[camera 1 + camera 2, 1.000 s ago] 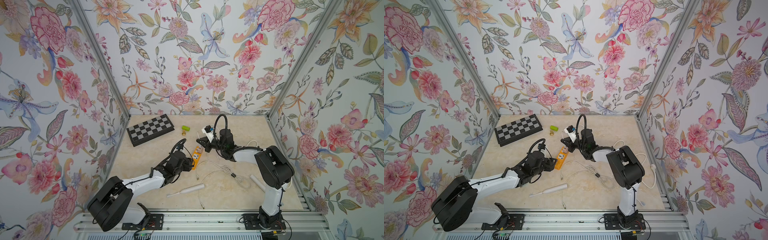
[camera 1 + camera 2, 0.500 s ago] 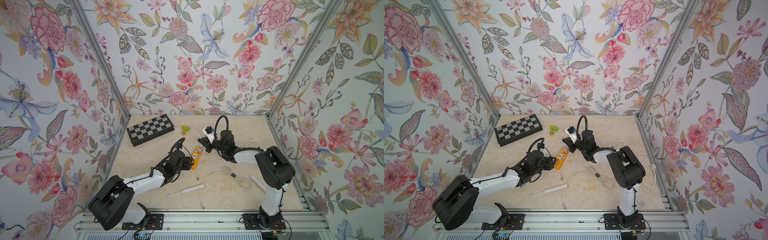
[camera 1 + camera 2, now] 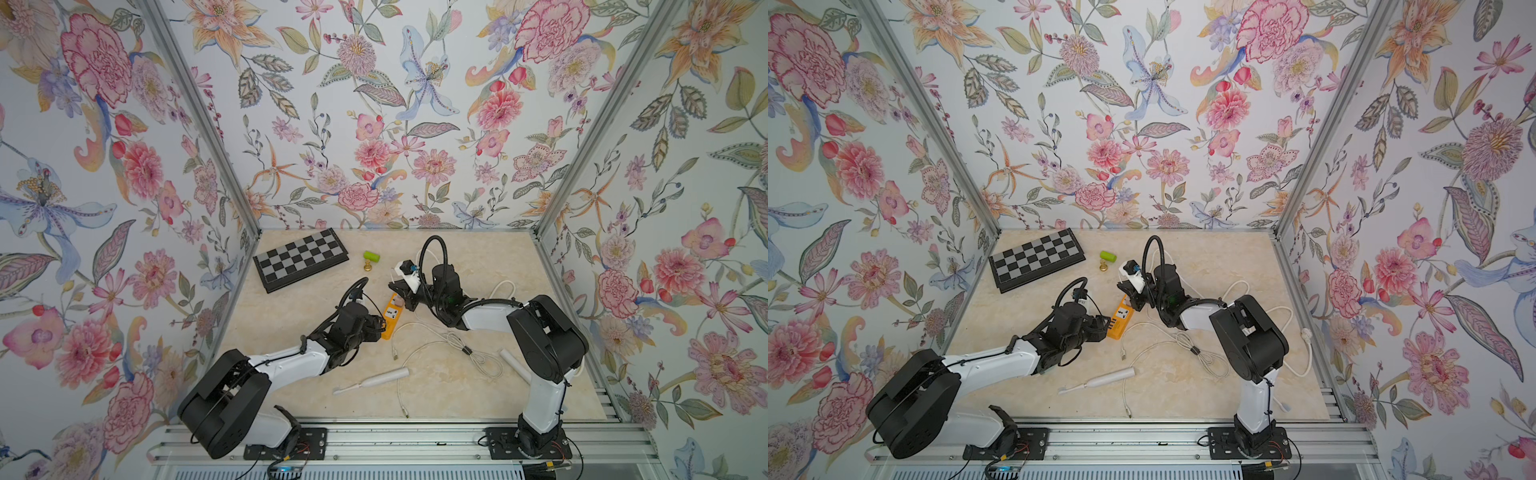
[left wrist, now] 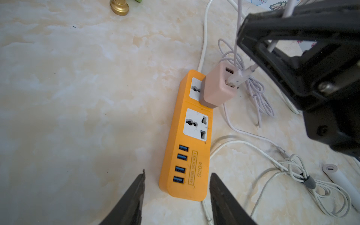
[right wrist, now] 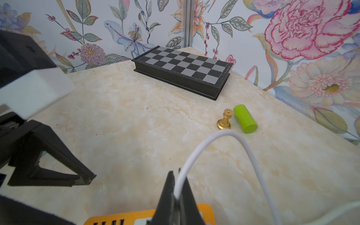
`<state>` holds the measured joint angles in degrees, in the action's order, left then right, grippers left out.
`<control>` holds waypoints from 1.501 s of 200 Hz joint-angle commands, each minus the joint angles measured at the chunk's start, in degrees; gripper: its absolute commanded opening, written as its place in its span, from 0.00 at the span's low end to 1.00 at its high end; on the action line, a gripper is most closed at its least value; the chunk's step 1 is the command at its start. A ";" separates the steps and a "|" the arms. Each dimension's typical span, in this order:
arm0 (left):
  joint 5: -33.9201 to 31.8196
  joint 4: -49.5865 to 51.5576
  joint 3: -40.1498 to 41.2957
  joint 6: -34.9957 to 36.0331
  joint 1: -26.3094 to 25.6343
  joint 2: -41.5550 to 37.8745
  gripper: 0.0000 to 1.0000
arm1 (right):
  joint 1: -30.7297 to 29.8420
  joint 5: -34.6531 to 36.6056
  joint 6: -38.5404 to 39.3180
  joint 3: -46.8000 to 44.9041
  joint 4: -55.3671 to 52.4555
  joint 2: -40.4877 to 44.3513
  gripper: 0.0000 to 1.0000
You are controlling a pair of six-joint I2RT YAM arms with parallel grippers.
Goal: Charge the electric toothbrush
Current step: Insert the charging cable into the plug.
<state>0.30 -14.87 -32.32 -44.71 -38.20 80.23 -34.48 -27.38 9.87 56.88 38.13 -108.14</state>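
Now the right pincer point(image 5: 176, 185), clamped on the white cable point(image 5: 204, 144), is holding its plug point(image 4: 236, 80) at the pink adapter point(image 4: 216, 87): keep it square. Left pincer point(image 4: 177, 173) is gaping astride the orange strip point(image 4: 187, 136); toothbrush point(image 3: 374, 380) is lying apart on the worktop point(image 3: 498, 257).

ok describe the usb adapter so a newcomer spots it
Find the orange power strip on the table. At its end opposite the blue USB ports, the adapter is plugged into a socket. It is a small cube, the only dusty-pink thing, standing up off the strip.
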 commanded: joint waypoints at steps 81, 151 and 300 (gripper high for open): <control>0.61 -1.44 1.72 -1.46 1.28 -1.12 0.54 | 1.28 3.91 3.42 -1.21 -13.48 0.92 0.00; -0.34 -0.33 1.55 -1.30 1.36 -3.21 0.54 | -0.27 5.86 3.19 -2.16 -19.12 -1.12 0.00; -0.98 0.50 2.23 -1.17 1.61 -5.68 0.55 | -1.15 8.84 -1.43 -7.91 -16.43 -5.22 0.00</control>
<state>0.69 -15.03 -31.14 -45.06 -37.39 76.40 -34.74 -20.43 8.32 53.12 39.13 -106.98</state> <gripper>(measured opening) 0.545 0.066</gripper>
